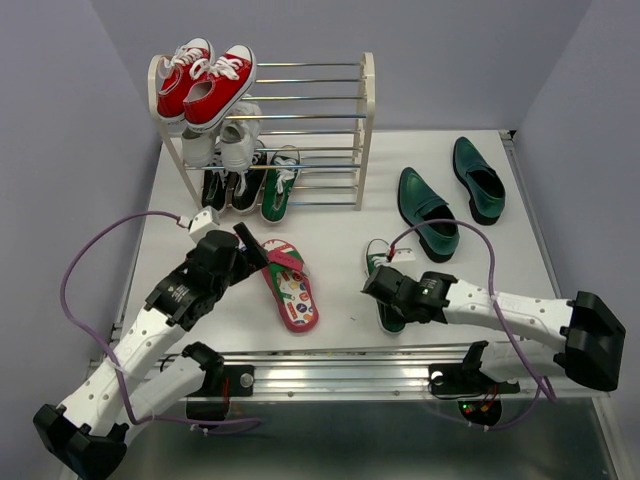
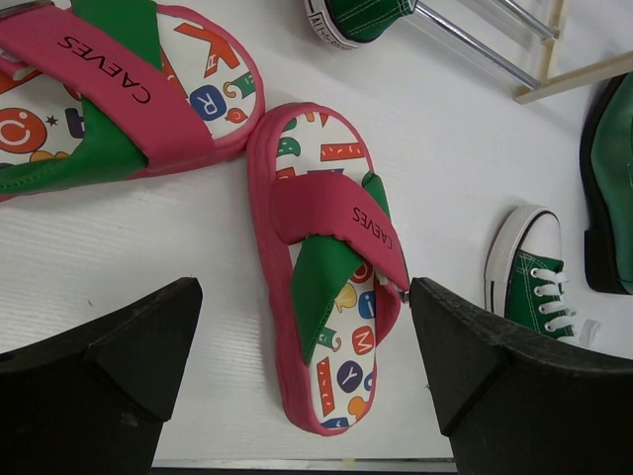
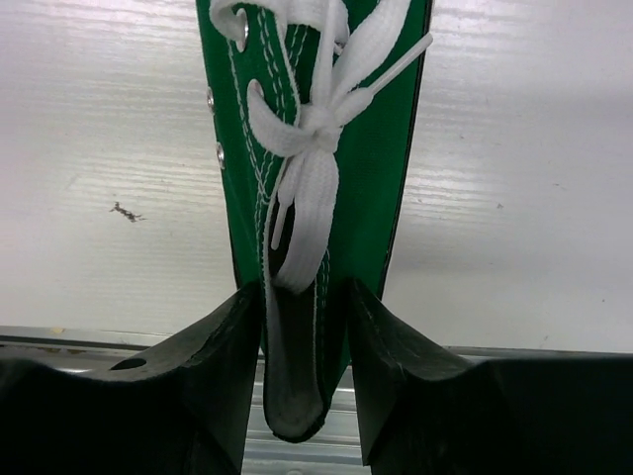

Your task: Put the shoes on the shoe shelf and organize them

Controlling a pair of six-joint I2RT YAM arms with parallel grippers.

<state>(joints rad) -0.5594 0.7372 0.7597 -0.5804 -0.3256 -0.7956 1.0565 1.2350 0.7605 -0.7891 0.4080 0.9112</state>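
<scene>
2 red sneakers (image 1: pixel 205 85) sit above white sneakers (image 1: pixel 238 140), black sneakers (image 1: pixel 243 188) lowest.

Overhead camera overlooks the table (image 1: pixel 340 245); wrist cameras look closely down.

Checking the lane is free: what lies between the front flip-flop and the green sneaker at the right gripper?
Only bare table lies between the flip-flop and the green sneaker; the top and left wrist views both show that gap.

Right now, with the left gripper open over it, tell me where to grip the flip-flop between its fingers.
Come straight down from above and pinch the flip-flop across its width at the crossed straps: it lies flat, insole up, lengthwise between the open left gripper's fingers.
</scene>
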